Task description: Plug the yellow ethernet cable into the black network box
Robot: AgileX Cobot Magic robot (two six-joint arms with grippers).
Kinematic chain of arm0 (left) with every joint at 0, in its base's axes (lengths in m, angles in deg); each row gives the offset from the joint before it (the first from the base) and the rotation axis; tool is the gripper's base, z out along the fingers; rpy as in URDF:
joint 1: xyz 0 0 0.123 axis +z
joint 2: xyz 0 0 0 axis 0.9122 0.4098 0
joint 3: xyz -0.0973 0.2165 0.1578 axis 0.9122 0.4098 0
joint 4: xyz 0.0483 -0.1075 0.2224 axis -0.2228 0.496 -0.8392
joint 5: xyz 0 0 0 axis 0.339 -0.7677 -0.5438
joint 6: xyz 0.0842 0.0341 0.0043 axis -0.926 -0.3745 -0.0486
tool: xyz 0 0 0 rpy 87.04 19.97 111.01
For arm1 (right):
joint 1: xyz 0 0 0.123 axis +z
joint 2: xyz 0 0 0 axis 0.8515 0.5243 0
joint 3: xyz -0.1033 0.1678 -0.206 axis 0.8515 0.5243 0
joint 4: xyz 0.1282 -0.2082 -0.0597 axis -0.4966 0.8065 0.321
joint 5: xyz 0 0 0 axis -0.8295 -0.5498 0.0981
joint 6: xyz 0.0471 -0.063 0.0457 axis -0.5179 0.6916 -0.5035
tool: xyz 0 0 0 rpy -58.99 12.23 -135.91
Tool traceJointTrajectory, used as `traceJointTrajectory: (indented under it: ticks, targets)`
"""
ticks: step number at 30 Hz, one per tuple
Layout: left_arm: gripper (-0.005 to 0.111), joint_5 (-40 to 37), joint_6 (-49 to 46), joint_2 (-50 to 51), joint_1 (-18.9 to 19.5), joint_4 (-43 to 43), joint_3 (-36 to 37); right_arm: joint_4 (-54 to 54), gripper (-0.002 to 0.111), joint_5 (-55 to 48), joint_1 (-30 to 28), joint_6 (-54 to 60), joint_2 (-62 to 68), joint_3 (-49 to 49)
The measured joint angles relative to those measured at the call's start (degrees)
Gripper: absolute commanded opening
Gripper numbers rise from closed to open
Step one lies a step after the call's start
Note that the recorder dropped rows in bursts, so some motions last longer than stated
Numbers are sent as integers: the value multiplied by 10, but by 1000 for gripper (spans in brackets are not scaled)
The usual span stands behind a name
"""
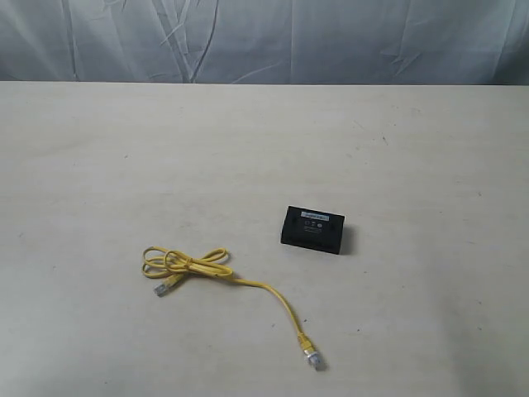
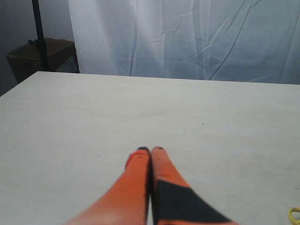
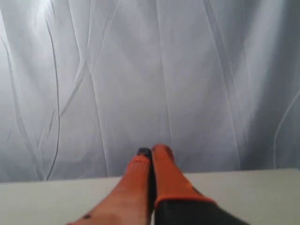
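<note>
Lying unplugged at lower centre, yellow ethernet cable [image 1: 223, 277] is set apart from black network box [image 1: 312, 229]; left end effector [image 2: 150, 150] and right end effector [image 3: 152, 151] are pressed together, empty, task judged unstarted.

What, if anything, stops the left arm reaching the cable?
Probably nothing, so likely yes: the cable lies loose on the table, apart from the box. The left gripper is shut and must open first.
</note>
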Motion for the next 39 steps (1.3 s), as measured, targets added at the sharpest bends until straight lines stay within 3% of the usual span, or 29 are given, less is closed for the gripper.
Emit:
traceJointTrajectory:
  ticks: [10,13,16,20,23,29,39]
  targets:
    - [0,0,0,0,0,0,0,3,-1,-279,0,6,334,-232]
    - [0,0,0,0,0,0,0,0,-1,-250,0,6,473,-276]
    - [0,0,0,0,0,0,0,-89,-1,-153,0,12,614,-292]
    - [0,0,0,0,0,0,0,-120,-1,-262,3,43,759,-387]
    - [0,0,0,0,0,0,0,-119,-1,-325,37,52,837,-474]
    - [0,0,0,0,0,0,0,-119,-1,-355,170,78,963,-593]
    - [0,0,0,0,0,0,0,-122,-1,-388,284,82,1099,-688]
